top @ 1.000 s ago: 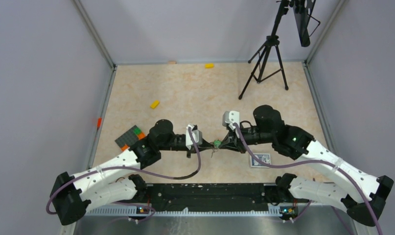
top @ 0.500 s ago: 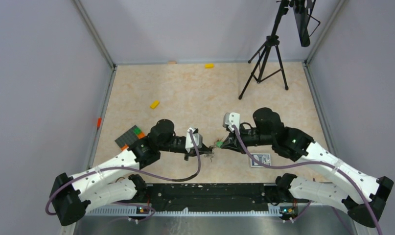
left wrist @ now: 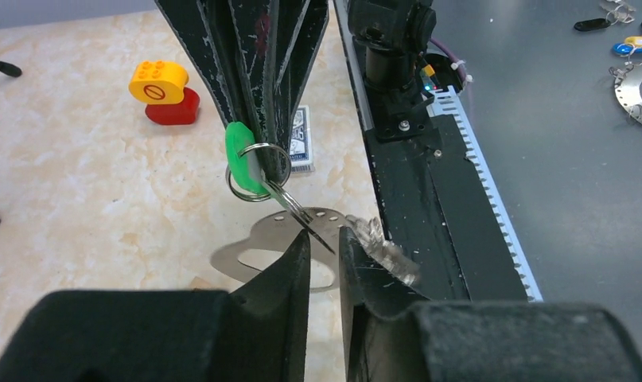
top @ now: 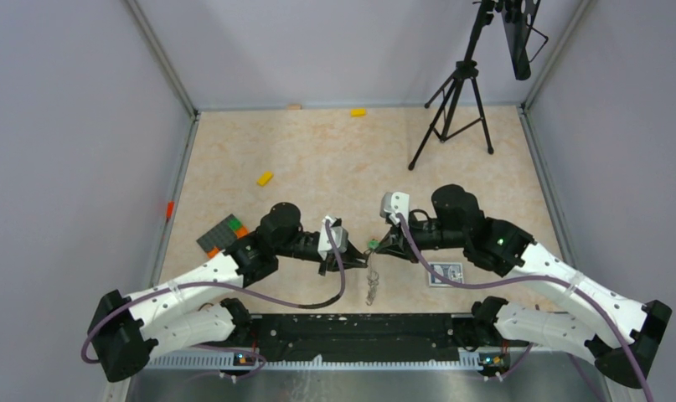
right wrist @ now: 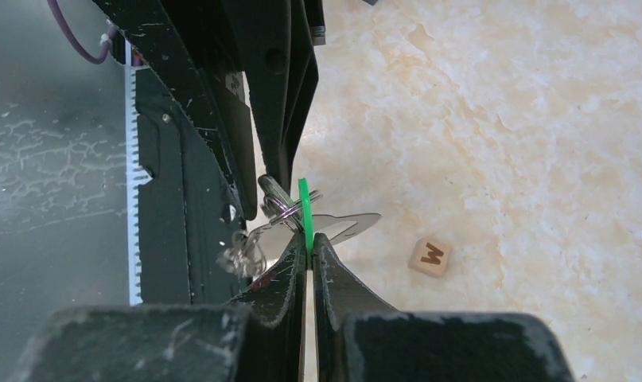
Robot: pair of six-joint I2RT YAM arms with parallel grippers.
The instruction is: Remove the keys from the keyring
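Observation:
My right gripper (right wrist: 305, 239) is shut on the green-headed key (right wrist: 304, 208), held edge-on above the table. A small split ring (left wrist: 258, 171) joins that key (left wrist: 239, 151) to a silvery key whose blade tip lies in the narrow gap of my left gripper (left wrist: 324, 235), which is slightly open. Beneath them is the flat grey keyring (left wrist: 258, 253) with its row of holes. A blurred silvery bunch of keys (left wrist: 385, 248) dangles beside it. From above, the grippers face each other (top: 351, 254) (top: 376, 245), with metal (top: 372, 280) trailing below the green key (top: 372, 244).
A wooden letter cube (right wrist: 429, 256) lies right of the keyring. A card deck (top: 446, 273) sits under the right arm. A brick plate (top: 224, 234) is at the left, with yellow bricks (top: 265, 177) (top: 358, 111) farther back. A black tripod (top: 456, 109) stands back right. The black base rail (top: 359, 327) runs along the near edge.
My left gripper has gone from shut to slightly open and shifted a little. The silvery bunch has dropped and now dangles below the green key. The right gripper keeps its grip.

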